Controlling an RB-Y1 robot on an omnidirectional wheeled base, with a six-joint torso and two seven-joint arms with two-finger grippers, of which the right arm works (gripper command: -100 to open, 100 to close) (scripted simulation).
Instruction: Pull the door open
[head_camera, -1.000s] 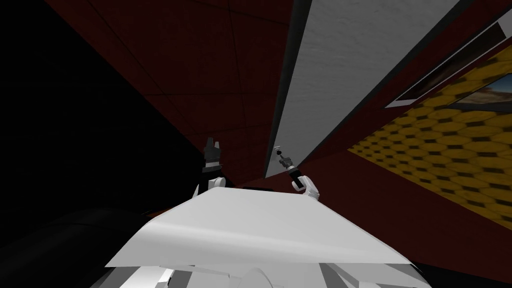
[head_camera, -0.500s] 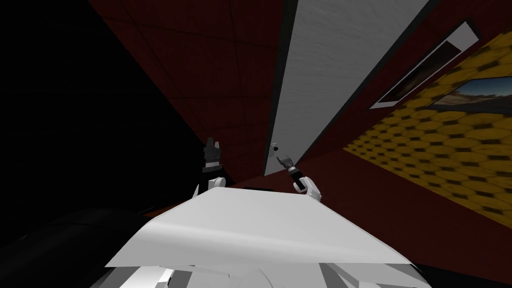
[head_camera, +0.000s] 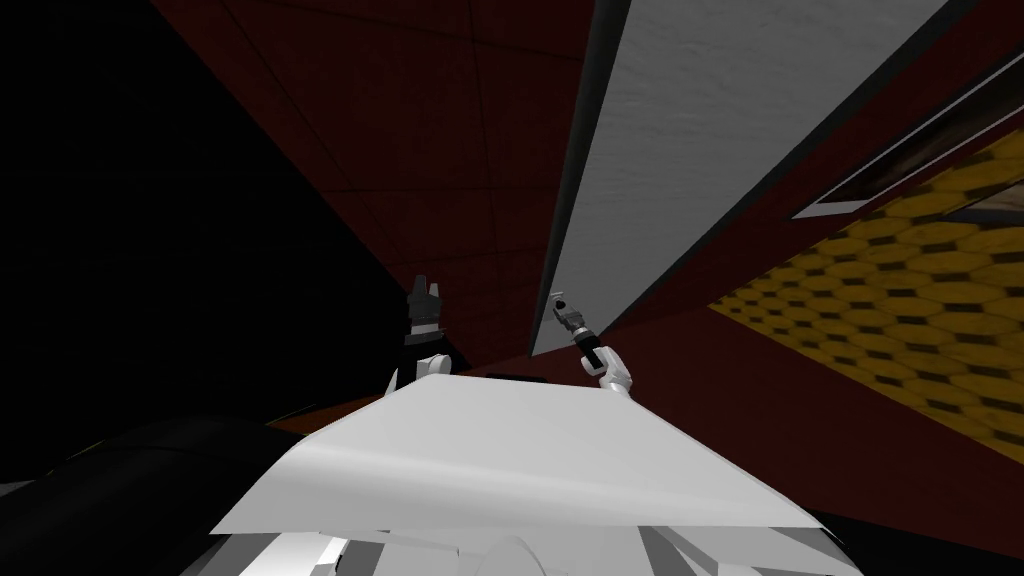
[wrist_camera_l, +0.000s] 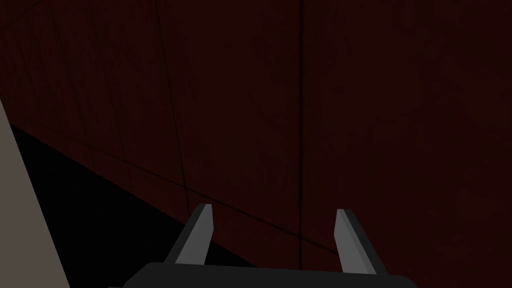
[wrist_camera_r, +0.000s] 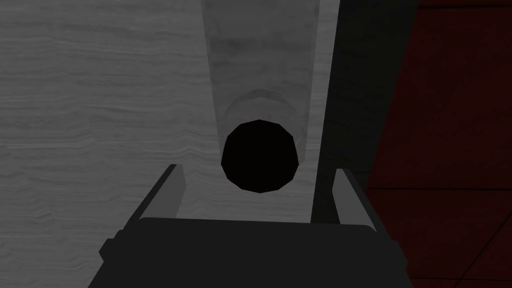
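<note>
While the right pincer (wrist_camera_r: 257, 169) stood close against the pale grey door (wrist_camera_r: 90, 100) with its faint wood grain, its two thin grey fingers (wrist_camera_r: 169, 190) were spread apart, one on either side of the round black knob (wrist_camera_r: 260, 156). A gap showed between each blade and the knob, so nothing was clamped. Behind the knob a lighter grey, shaft-like shape (wrist_camera_r: 260, 55) ran off across the door's face. Just beside the knob, on the side of one finger, came the dark strip of the door frame (wrist_camera_r: 350, 90), and past it the dark red panelled wall (wrist_camera_r: 450, 100). Seen from the head, the door rose as a long pale band that slanted with the whole picture and was edged by dark frame strips on both sides. The knob sat low on it, close to the edge nearer the left arm, and the right forearm reached up to it. The left pincer (head_camera: 422, 288) was held upright, well apart from the door, and its fingers were likewise spread, holding nothing. A black area (head_camera: 120, 250) lay beyond the red wall's edge on the left. To the right of the door, a yellow honeycomb-patterned wall (head_camera: 900, 300) met the red one, and a white-edged picture frame (head_camera: 880, 175) hung between it and the door.
</note>
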